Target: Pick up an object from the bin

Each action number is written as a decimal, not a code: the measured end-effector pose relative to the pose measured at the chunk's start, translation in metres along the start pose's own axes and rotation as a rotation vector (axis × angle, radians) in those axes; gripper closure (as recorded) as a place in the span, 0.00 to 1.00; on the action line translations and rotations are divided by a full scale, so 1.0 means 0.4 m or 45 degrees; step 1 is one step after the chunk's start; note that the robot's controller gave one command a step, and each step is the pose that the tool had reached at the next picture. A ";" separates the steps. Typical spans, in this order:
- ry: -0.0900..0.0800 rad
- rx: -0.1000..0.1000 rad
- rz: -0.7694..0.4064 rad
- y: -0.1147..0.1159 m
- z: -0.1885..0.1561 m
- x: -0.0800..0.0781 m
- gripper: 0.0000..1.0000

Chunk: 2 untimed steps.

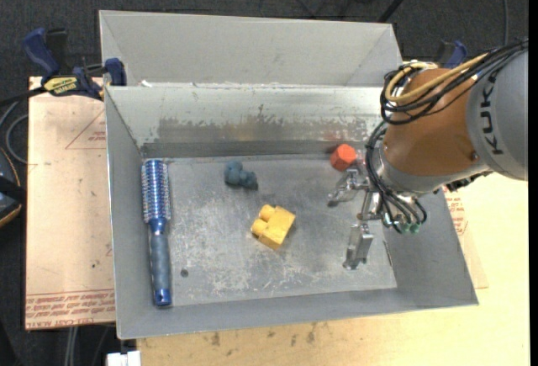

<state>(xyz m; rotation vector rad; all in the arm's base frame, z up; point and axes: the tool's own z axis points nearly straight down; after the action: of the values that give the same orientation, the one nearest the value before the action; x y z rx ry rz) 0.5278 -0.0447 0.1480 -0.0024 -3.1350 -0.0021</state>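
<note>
Block (273, 226): yellow, notched, lying flat on the bin (252, 284) floor near the centre, left of the gripper (350, 223) and apart from it. No object is yet taken, and which one the arm will go for cannot be told.

Jaws: spread, with nothing between them. They hang low over bare floor in the right part of the bin, one finger toward the far side and one toward the near side. Being open and empty, they are set to close on something low and small.

Orange piece (342, 157): just beyond the far finger, close against the foot of the far wall. It is the nearest object, but the wall probably leaves little room for a finger behind it.

The block, by contrast, has free floor on all sides, so it is judged the easier grasp.

Blue piece (240, 176): small, dull grey-blue, farther left and toward the far wall, standing clear of the block.

Brush (156, 225): blue, long, lying along the left wall with bristles far and handle near, well apart from the gripper.

Nothing lies between the jaws and the block. The arm (437, 137) and its cables overhang the right wall.
</note>
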 end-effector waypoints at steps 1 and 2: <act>-0.017 -0.002 -0.054 0.131 0.150 -0.257 0.00; -0.042 0.003 -0.254 0.228 0.179 -0.069 0.00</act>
<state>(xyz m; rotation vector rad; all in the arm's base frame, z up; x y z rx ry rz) 0.5550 0.0464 0.0764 0.3134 -3.1523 0.0011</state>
